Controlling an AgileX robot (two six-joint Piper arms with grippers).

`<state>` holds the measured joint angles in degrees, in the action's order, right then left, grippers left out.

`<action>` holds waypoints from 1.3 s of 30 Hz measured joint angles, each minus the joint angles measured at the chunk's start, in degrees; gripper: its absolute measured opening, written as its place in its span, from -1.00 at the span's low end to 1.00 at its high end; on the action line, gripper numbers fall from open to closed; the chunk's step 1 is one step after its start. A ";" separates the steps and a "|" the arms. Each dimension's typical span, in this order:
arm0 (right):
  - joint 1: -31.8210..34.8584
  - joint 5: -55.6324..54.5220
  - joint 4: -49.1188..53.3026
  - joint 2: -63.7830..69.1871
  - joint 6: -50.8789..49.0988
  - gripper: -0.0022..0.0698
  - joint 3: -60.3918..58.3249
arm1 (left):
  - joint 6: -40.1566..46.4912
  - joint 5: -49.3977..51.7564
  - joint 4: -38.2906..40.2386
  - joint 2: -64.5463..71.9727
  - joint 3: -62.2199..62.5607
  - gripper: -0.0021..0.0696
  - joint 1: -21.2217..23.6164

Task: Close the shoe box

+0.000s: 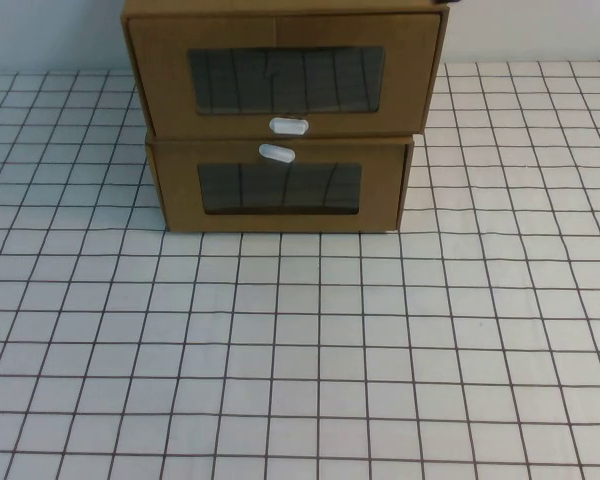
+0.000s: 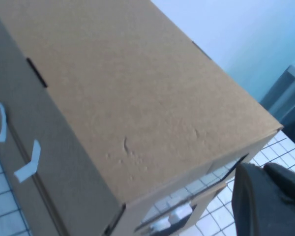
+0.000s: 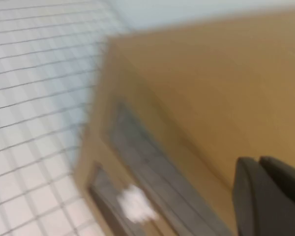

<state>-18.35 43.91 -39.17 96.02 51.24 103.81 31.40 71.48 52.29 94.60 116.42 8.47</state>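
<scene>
The shoe box [image 1: 285,70] is the upper of two stacked brown cardboard boxes at the table's far middle. It has a clear window [image 1: 286,79] and a white oval tab handle [image 1: 288,126] below it. Its front stands slightly forward of the lower box's front. The left wrist view shows its top [image 2: 137,98] and a narrow dark gap behind its front panel. In the right wrist view the box [image 3: 211,83] is blurred. My left gripper [image 2: 260,169] is shut and empty, above the box near its front corner. My right gripper [image 3: 258,162] is shut and empty above the box top. Only a small bit of one gripper shows in the high view.
The lower cardboard box [image 1: 280,190] carries the shoe box and has its white handle [image 1: 276,153] above its window. The table [image 1: 300,360] is covered with a white cloth with a dark grid. A pale wall stands behind the boxes.
</scene>
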 joint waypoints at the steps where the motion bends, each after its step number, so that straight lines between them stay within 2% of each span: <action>1: 2.73 0.14 -0.11 -0.54 -1.64 -0.98 -0.70 | 0.44 0.11 0.00 -1.43 -1.47 -0.96 0.37; 8: 19.01 -0.72 -8.49 -10.20 -4.90 -0.98 -13.28 | 5.68 -1.92 0.00 -12.92 -19.85 -0.96 1.96; 14: 28.15 -10.81 -19.05 -25.42 2.24 -0.98 -30.52 | 9.56 -11.94 1.25 -25.29 -38.39 -0.96 1.96; 18: 28.97 -24.16 -30.83 -33.46 9.46 -0.98 -44.62 | 11.61 -16.42 3.23 -31.04 -47.06 -0.96 1.96; 22: 29.17 -29.76 -40.53 -37.54 17.82 -0.98 -54.18 | 12.08 -18.31 3.89 -35.60 -51.40 -0.96 1.13; 29: 29.17 -29.40 -47.20 -38.00 23.92 -0.98 -65.75 | 13.11 -16.35 6.92 -41.86 -53.31 -0.96 -2.55; 34: 29.17 -22.30 -47.81 -38.55 27.66 -0.98 -67.21 | 12.24 -16.89 5.61 -49.24 -57.56 -0.96 -2.85; 39: 29.17 -17.30 -48.07 -42.73 29.96 -0.98 -67.21 | 11.39 -17.05 5.50 -54.82 -66.30 -0.96 -6.69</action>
<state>10.82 26.60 -87.24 53.29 81.19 36.61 42.79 54.43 57.79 39.78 50.12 1.78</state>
